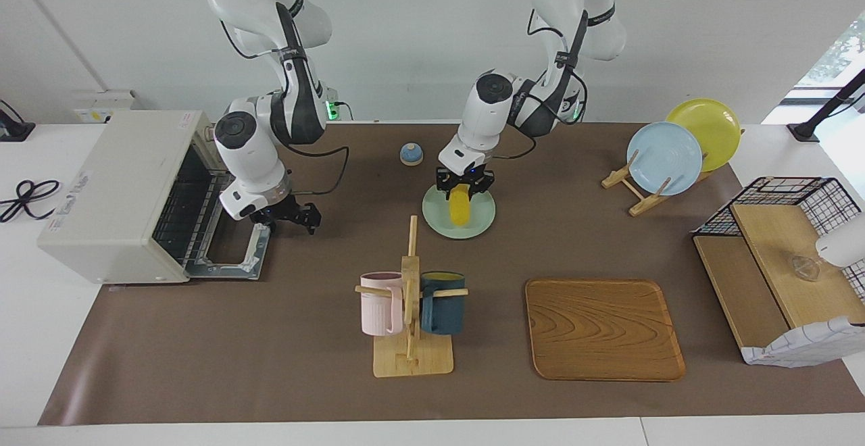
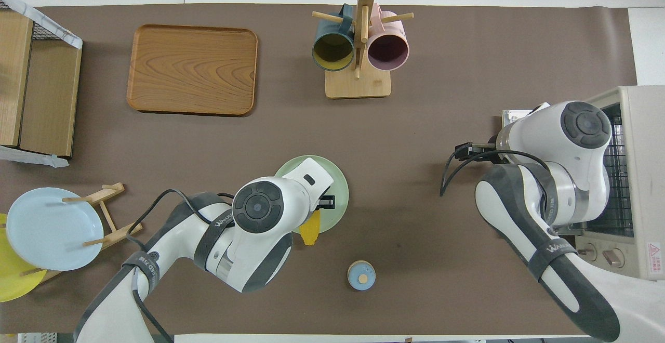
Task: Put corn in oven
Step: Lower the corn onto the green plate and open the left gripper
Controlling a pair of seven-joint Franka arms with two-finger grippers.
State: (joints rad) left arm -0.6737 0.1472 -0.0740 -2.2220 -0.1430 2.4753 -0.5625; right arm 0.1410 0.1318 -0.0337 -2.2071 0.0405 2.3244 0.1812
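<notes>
The yellow corn [image 1: 460, 208] lies lengthwise on a pale green plate [image 1: 481, 221] in the middle of the table. My left gripper [image 1: 463, 186] is down on the corn, with its fingers shut on either side of it. In the overhead view the arm covers most of the corn [image 2: 310, 232]; only its tip shows at the rim of the plate [image 2: 338, 197]. The off-white oven [image 1: 108, 189] stands at the right arm's end with its door [image 1: 230, 257] folded down and its wire rack showing. My right gripper [image 1: 297, 217] hovers just beside the open door.
A mug rack [image 1: 411, 311] with a pink and a dark blue mug and a wooden tray [image 1: 601, 328] stand farther from the robots. A small blue lid [image 1: 411, 154] lies near the plate. A plate rack [image 1: 665, 159] and a wire shelf [image 1: 777, 263] are at the left arm's end.
</notes>
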